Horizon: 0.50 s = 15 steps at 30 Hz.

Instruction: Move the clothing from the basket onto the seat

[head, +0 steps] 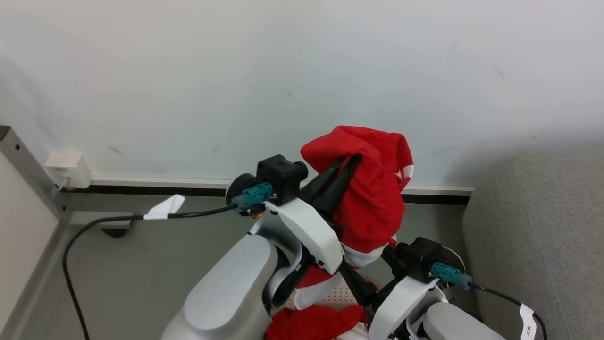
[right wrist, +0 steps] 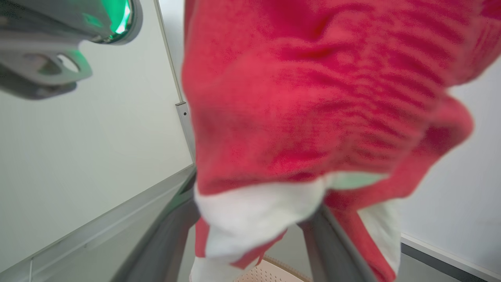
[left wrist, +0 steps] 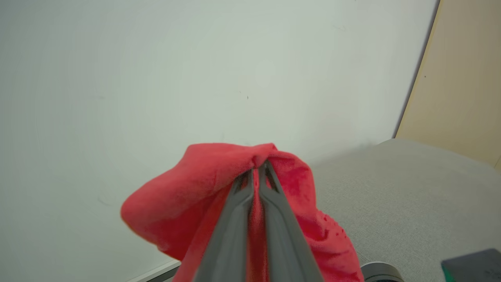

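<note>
Garment (head: 373,198) clamped in left gripper (left wrist: 258,169), hanging; seat (head: 533,226) lies rightward of it; right gripper (right wrist: 254,211) splayed open below.

The left tool (left wrist: 258,169) pinches the garment (left wrist: 188,188), tips buried in a red fold; the cloth runs off the bottom edge. In the right wrist view the garment is a close blur covering the tips of the right tool (right wrist: 250,211), whose fingers (right wrist: 332,246) stand apart. Arms and cloth hide most of the basket (head: 337,296); a small holed patch shows. Red clothes (head: 314,323) below it are cut by the bottom edge. The seat (head: 533,236) runs off the right edge. The cable tag (head: 526,325) has a mark too small to read.
</note>
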{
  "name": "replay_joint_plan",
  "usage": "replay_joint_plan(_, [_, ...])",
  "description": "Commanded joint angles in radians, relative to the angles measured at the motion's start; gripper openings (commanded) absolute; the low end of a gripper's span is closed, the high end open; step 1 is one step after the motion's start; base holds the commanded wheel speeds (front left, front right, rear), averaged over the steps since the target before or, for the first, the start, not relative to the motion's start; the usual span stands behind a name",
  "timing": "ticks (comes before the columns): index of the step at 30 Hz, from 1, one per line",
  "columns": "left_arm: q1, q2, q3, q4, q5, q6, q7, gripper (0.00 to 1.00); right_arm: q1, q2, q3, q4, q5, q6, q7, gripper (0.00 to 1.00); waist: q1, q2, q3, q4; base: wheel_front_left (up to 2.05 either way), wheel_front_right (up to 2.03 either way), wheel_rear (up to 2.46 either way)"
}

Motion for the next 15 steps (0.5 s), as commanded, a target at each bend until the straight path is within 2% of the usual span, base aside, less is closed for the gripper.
replay_joint_plan(1, [0.004,0.002,-0.004,-0.004,-0.015,0.0,0.001,0.0,-0.011,0.004,-0.003,0.008,0.006,-0.002,0.001,1.0,0.0,0.0,0.001,0.013,0.0,0.0,0.0])
replay_joint_plan(5, [0.002,-0.002,-0.038,-0.012,-0.035,0.004,0.005,0.0,-0.016,0.01,-0.018,0.042,0.017,-0.002,0.001,1.0,0.0,0.0,0.0,0.044,0.0,0.0,0.0])
replay_joint_plan(6, [0.0,-0.002,-0.046,-0.013,-0.043,0.005,0.006,0.0,-0.016,0.012,-0.016,0.053,0.023,-0.002,0.001,0.74,0.0,0.0,0.0,0.052,0.0,0.0,0.0])
replay_joint_plan(8, [-0.006,-0.002,-0.062,-0.011,-0.055,0.008,0.007,0.0,-0.018,0.013,-0.006,0.082,0.042,-0.002,0.001,0.0,0.0,0.0,-0.002,0.066,0.0,0.0,0.0])
replay_joint_plan(15, [-0.015,-0.003,-0.09,0.011,-0.09,0.026,-0.005,0.0,-0.096,0.007,0.119,0.157,0.168,-0.002,0.002,0.0,0.0,0.0,-0.011,0.081,0.0,0.0,0.0])
